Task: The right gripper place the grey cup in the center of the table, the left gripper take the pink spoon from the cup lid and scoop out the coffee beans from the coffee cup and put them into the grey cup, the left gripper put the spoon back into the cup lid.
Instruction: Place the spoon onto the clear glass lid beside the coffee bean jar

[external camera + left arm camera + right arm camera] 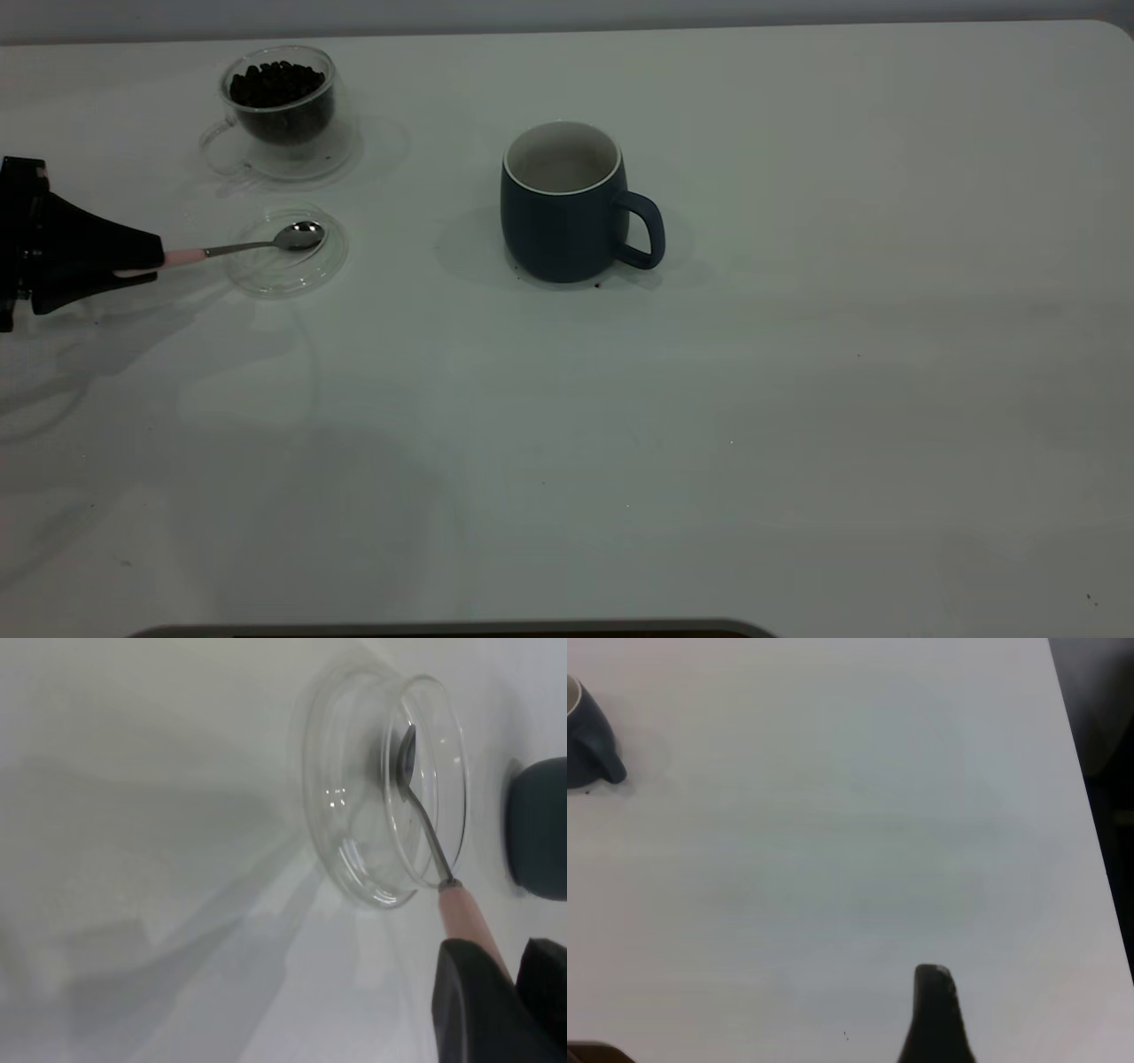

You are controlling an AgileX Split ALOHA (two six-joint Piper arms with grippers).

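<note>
The grey cup (pixel 563 221) stands upright near the middle of the table (pixel 797 399), handle toward the right, its white inside showing nothing. The pink spoon (pixel 257 244) rests its metal bowl in the clear cup lid (pixel 283 270). Its pink handle sticks out leftward between the fingers of my left gripper (pixel 158 263), which is shut on it. The left wrist view shows the pink spoon (pixel 425 828), the cup lid (pixel 354 859), my left gripper (pixel 500 950) and the grey cup's side (pixel 540 828). The coffee cup (pixel 283 124) holds coffee beans (pixel 276 84) behind the lid. My right gripper (pixel 762 1010) is open over bare table, far from the grey cup (pixel 585 744).
The table's right edge (pixel 1090 815) drops off into dark space close to the right gripper. A few dark specks (pixel 598 285) lie at the grey cup's base. Wide bare tabletop lies in front of and to the right of the cup.
</note>
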